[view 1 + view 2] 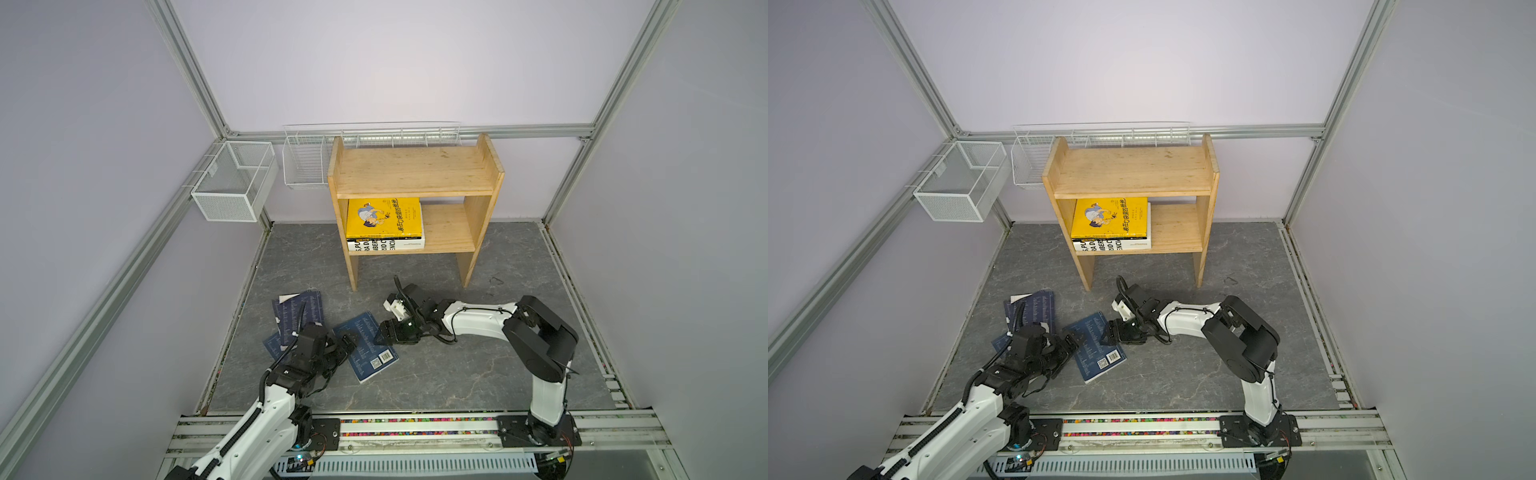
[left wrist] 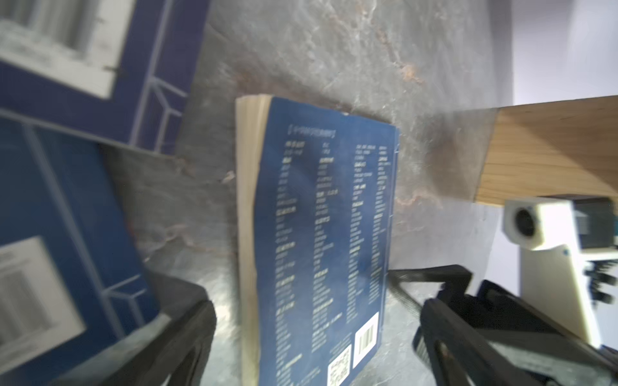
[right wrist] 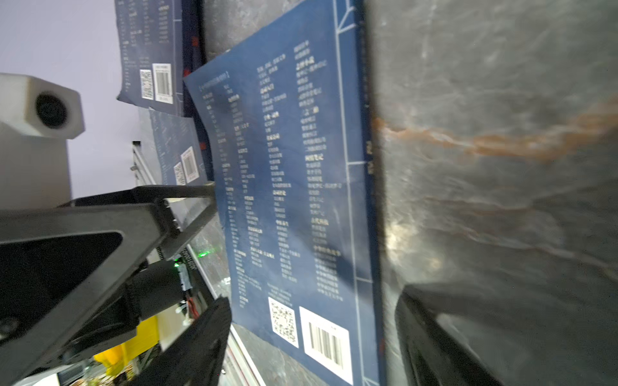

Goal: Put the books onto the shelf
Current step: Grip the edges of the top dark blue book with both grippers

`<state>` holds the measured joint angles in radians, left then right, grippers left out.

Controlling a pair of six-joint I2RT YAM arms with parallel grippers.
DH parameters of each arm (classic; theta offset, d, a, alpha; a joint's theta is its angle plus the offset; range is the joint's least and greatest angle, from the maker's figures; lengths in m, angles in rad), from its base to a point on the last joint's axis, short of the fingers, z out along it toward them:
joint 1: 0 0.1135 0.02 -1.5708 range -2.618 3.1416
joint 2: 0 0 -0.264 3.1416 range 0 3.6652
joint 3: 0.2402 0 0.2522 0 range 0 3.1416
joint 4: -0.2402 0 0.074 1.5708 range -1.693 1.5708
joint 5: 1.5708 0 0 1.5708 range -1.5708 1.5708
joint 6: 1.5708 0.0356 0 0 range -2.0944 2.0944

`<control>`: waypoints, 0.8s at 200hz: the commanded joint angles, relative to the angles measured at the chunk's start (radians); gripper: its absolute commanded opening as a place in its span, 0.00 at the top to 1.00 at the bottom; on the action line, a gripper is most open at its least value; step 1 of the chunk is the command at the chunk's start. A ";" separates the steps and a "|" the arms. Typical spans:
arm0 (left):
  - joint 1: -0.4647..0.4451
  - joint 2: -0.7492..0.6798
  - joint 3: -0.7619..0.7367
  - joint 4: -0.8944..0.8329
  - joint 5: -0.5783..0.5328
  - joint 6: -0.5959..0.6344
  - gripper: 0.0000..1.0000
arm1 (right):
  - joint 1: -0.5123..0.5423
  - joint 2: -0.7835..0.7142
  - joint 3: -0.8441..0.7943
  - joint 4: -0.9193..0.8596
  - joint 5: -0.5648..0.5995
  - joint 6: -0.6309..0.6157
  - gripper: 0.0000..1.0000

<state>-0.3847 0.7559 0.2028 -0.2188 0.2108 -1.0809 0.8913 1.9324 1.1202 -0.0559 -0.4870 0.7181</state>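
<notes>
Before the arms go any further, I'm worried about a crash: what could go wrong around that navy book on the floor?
The left gripper and right gripper, both open, crowd the same navy book, so their fingers might collide. It lies flat on the floor; a pinch may catch only the cover and let pages fan. Two overlapping navy books lie beside the left gripper, which could drag them.

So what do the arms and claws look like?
White shells, black joints on both. Left arm carries a ribbed black cable conduit; right arm has thin black cables along its forearm. Left claw and right claw are black, angular. White boxy camera housing by the right claw.
</notes>
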 commanded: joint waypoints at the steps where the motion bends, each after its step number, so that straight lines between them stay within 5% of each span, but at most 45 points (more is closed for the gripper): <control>1: -0.005 0.078 -0.083 0.150 0.023 -0.091 0.03 | 0.006 0.050 0.000 0.131 -0.161 0.084 0.22; 59: -0.020 0.194 -0.083 0.269 0.037 -0.107 0.03 | -0.015 0.027 -0.065 0.644 -0.333 0.354 0.27; 112: -0.022 0.189 -0.069 0.257 0.031 -0.099 0.03 | -0.042 0.129 -0.143 1.229 -0.316 0.707 0.40; 138: -0.020 0.185 -0.064 0.248 0.028 -0.096 0.03 | -0.051 0.137 -0.169 1.218 -0.295 0.706 0.53; 160: -0.021 0.178 -0.055 0.235 0.024 -0.093 0.03 | -0.045 0.105 -0.167 1.008 -0.280 0.594 0.62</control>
<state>-0.3943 0.9298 0.1631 0.1261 0.2169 -1.1744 0.8463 2.0815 0.9527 0.9764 -0.7822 1.3479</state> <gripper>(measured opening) 0.970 0.406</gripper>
